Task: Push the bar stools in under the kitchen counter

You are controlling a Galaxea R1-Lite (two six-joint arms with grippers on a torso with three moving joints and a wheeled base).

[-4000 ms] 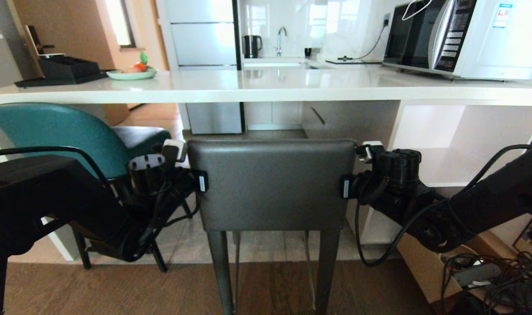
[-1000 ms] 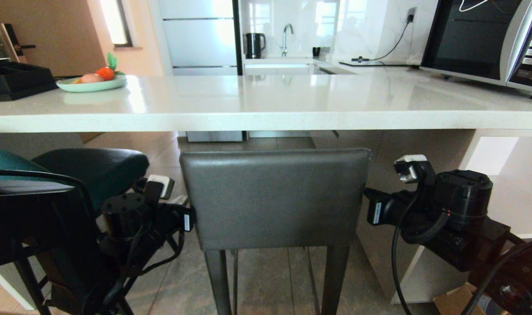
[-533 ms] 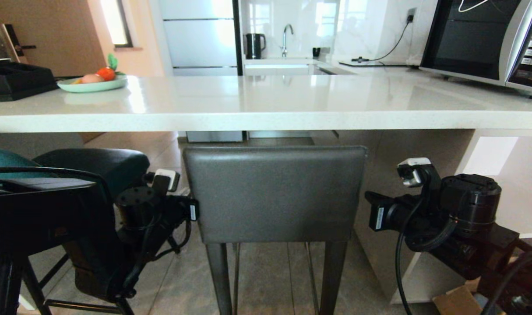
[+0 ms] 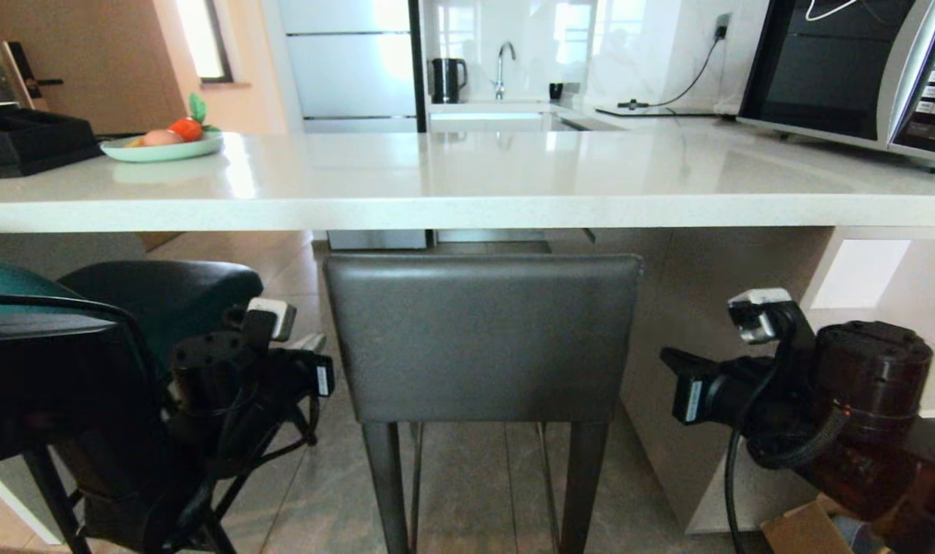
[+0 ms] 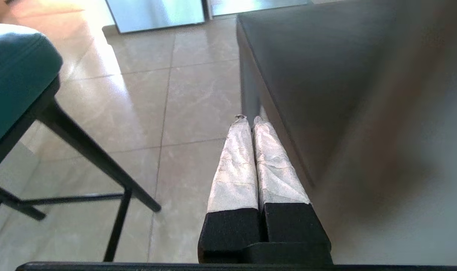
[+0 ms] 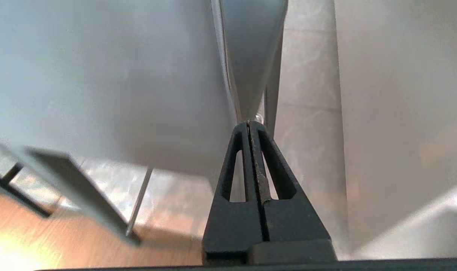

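The grey bar stool (image 4: 482, 338) stands in the middle with its boxy back just below the kitchen counter's (image 4: 467, 204) thick white edge. At the far left stands the teal bar stool (image 4: 5, 288), its seat under the counter. My left gripper (image 4: 325, 378) is shut and empty beside the grey back's left edge. A short gap separates my right gripper (image 4: 686, 400), also shut and empty, from the back's right edge. In the left wrist view the left gripper (image 5: 249, 119) lies along the grey stool (image 5: 326, 75). In the right wrist view the right gripper (image 6: 249, 124) points past the grey stool (image 6: 100, 75).
On the counter sit a fruit plate (image 4: 163, 146), a black tray (image 4: 28, 142) and a microwave (image 4: 859, 77). A grey side panel (image 4: 706, 462) stands right of the stool, and a cardboard box (image 4: 802, 531) lies beside it. The teal stool's black legs (image 5: 96, 162) stand close to my left arm.
Over four seconds the view closed in on the counter and the grey stool went in with it. In the last second my right gripper drew away rightward; the left dropped back slightly.
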